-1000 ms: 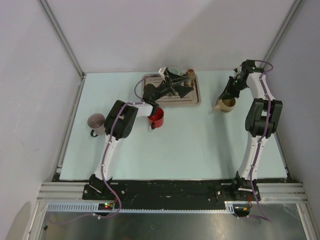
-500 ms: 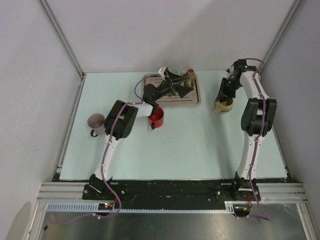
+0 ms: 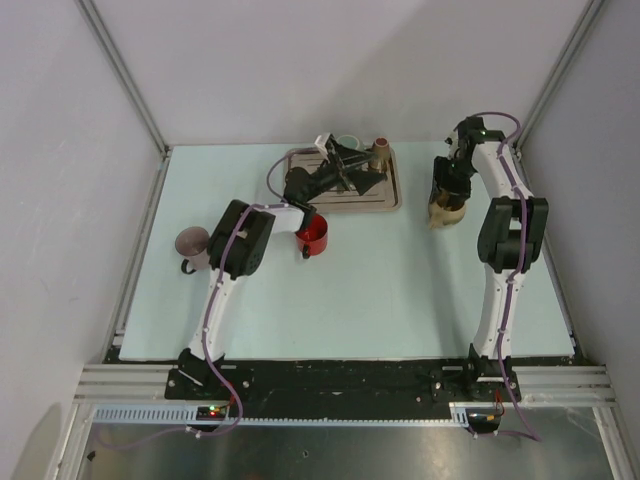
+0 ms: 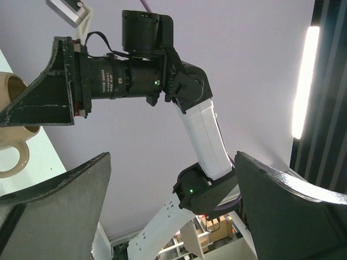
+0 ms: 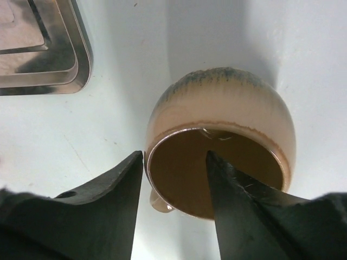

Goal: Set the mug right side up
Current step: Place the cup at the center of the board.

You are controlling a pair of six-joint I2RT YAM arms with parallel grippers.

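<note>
Both arms share one build: white shells on the long links and black housings at the joints. The left arm (image 3: 240,245) and the right arm (image 3: 512,230) each carry a purple cable (image 3: 208,322) along the links. Their black base plates (image 3: 205,380) stand at the near edge, with a small red light (image 3: 213,410) below the left one. Green lights (image 4: 189,190) glow on the right arm's joints. Its wrist motor (image 4: 116,76) is a black cylinder with a small lettered label. The left gripper (image 4: 172,157) and the right gripper (image 5: 173,157) have matte black wedge-shaped fingers with pale, scuffed edges.
</note>
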